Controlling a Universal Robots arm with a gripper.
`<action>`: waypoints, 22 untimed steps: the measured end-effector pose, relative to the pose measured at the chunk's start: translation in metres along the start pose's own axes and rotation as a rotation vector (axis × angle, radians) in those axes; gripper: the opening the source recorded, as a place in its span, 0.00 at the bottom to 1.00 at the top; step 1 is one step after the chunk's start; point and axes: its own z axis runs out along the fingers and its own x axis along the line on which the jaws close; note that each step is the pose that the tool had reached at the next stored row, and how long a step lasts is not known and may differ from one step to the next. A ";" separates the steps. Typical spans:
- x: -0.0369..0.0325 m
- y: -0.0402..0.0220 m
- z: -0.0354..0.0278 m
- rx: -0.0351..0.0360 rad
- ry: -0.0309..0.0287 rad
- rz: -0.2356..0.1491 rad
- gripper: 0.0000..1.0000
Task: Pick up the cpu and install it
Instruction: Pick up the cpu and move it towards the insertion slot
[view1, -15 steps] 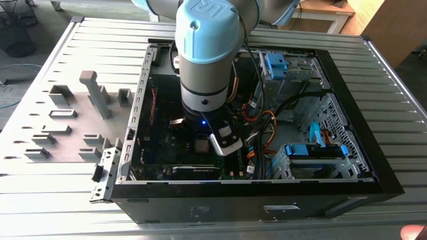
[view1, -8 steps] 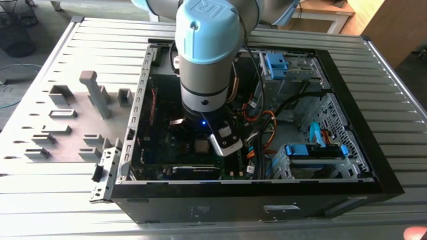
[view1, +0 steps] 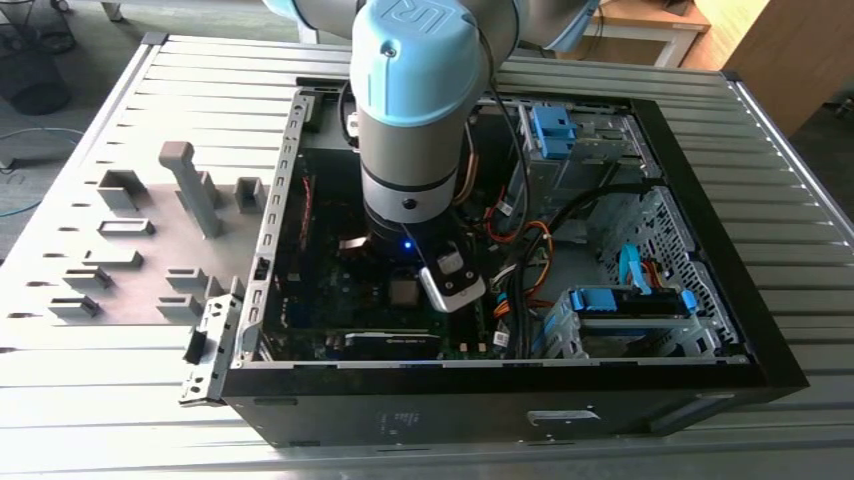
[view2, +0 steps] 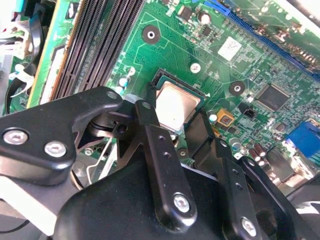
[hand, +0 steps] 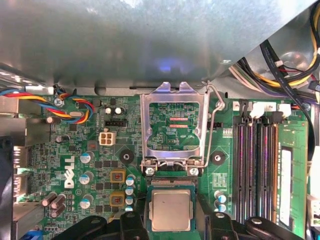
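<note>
The cpu (hand: 171, 209) is a small square chip with a silver-grey top, lying flat inside the black socket on the green motherboard (hand: 100, 170). It also shows in the second wrist view as the cpu (view2: 176, 104) and in the exterior view as the cpu (view1: 404, 292). My gripper (hand: 172, 222) hangs low over it, and its black fingers (view2: 146, 117) straddle the chip and press against its sides, holding it. The metal socket bracket (hand: 173, 125) stands flipped up beside the socket, with its wire lever (hand: 215, 125) raised.
The arm reaches down into an open computer case (view1: 747, 340) on a slatted metal table. Memory slots (hand: 255, 165) run beside the socket. Cable bundles (view1: 527, 250) and blue drive brackets (view1: 627, 300) lie toward the exterior view's right. Grey holder frames (view1: 127, 225) stand on the exterior view's left.
</note>
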 end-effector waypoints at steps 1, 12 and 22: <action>0.0000 0.0001 -0.0002 -0.0002 -0.0001 0.000 0.47; -0.0007 0.0001 -0.0006 -0.0001 0.0000 0.000 0.47; -0.0007 0.0025 -0.0006 -0.0001 0.0000 0.000 0.47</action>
